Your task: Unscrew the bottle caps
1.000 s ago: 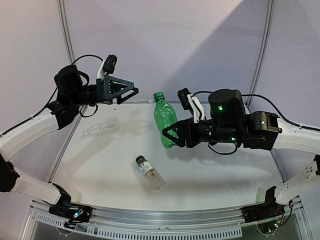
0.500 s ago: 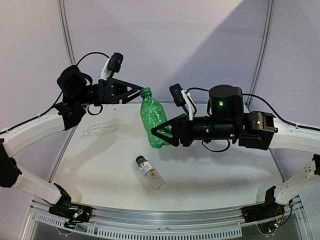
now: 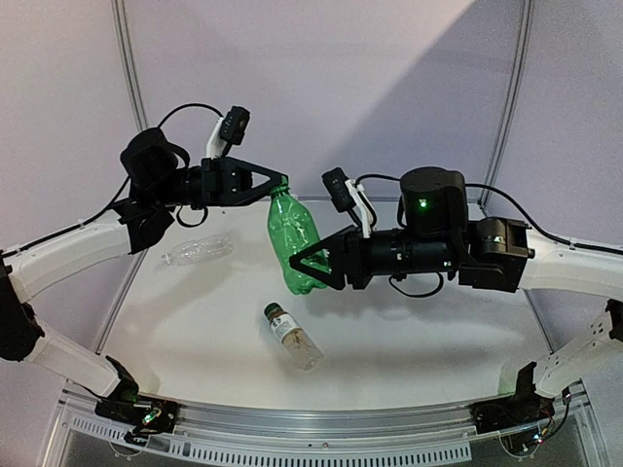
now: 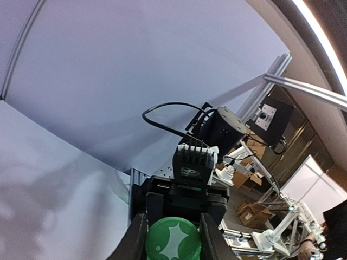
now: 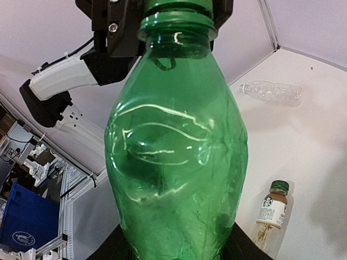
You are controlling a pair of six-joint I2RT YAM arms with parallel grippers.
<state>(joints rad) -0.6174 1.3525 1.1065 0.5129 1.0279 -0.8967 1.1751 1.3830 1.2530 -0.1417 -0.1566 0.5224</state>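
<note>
My right gripper (image 3: 311, 269) is shut on the lower body of the green bottle (image 3: 295, 243) and holds it in the air, tilted with its neck up and to the left. In the right wrist view the green bottle (image 5: 176, 151) fills the frame, with my right gripper (image 5: 176, 252) round its base. My left gripper (image 3: 281, 184) is shut on its dark green cap (image 4: 172, 240), one finger (image 4: 135, 241) on each side. A clear ribbed bottle (image 3: 198, 250) lies on the table at the left. A labelled bottle (image 3: 292, 336) with a dark green cap (image 3: 274, 311) lies in the middle.
The white table (image 3: 438, 341) has a metal rail along its near edge (image 3: 321, 418). Upright frame posts (image 3: 127, 58) stand at the back corners, in front of pale walls. Both arms meet above the table's middle.
The right arm carried the green bottle left and tilted its neck toward the left gripper. The left gripper moved right and shut on the cap.
</note>
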